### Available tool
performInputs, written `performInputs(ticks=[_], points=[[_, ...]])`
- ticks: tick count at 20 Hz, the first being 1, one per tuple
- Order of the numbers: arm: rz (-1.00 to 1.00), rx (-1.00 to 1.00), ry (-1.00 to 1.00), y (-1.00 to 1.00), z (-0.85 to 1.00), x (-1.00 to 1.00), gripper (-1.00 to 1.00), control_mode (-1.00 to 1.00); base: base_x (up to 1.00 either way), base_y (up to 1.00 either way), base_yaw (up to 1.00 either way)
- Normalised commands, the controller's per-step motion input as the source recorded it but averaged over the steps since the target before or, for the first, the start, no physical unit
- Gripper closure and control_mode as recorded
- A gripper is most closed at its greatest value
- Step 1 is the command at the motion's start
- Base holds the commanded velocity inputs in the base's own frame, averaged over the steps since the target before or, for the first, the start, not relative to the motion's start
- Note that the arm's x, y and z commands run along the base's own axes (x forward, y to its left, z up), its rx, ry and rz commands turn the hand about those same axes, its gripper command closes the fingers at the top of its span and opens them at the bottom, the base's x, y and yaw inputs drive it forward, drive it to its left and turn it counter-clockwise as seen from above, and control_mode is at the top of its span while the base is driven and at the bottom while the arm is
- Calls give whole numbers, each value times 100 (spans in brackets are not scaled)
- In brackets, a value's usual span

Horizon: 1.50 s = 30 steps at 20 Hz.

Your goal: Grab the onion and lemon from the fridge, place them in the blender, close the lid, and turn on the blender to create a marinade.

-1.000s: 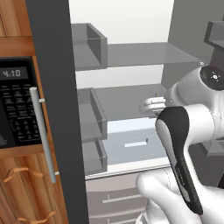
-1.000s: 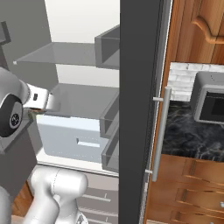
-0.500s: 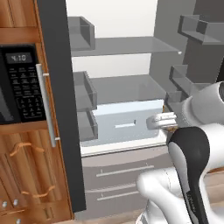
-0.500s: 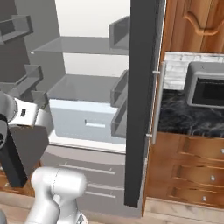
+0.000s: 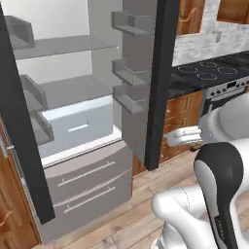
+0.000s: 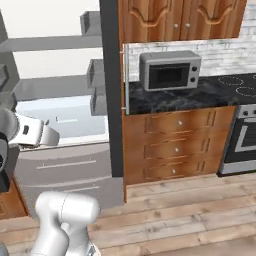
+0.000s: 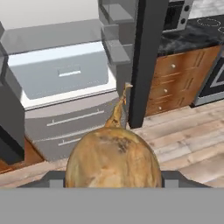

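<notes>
The tan-brown onion (image 7: 113, 156), its pointed tip upward, sits between my gripper's (image 7: 113, 176) dark fingers (image 7: 54, 177) in the hand view, and the gripper is shut on it. The gripper (image 5: 171, 138) hangs in front of the open fridge (image 5: 73, 121), level with its lower drawers, and its white hand is also seen from the right (image 6: 52, 136). The fridge's dark grey doors (image 6: 111, 75) stand open, showing pale shelves and a drawer (image 7: 61, 74). The lemon and the blender are out of view.
Right of the fridge runs a black counter (image 6: 200, 92) with a grey microwave (image 6: 170, 70) on it. Wooden drawers (image 6: 175, 150) sit below. A cooktop (image 5: 209, 73) and oven (image 6: 245, 140) lie further right. Wood floor (image 6: 190, 210) stretches in front.
The whole picture has shifted: the base has backed off and turned right, so the fridge slid left and the counter and stove came into view. The onion stays in the gripper.
</notes>
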Motion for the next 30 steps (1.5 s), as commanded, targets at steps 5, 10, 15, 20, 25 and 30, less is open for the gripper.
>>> performInputs(ticks=[5, 10, 15, 20, 25, 30], points=[[0, 0, 0, 0, 0, 0, 100, 100, -10, -39, -78], [0, 0, 0, 0, 0, 0, 100, 100, 56, -61, -59], [0, 0, 0, 0, 0, 0, 100, 100, 97, -62, -29], [0, 0, 0, 0, 0, 0, 100, 100, 100, -56, -6], [0, 0, 0, 0, 0, 0, 100, 100, 100, -57, 6], [0, 0, 0, 0, 0, 0, 100, 100, 100, -54, 19]])
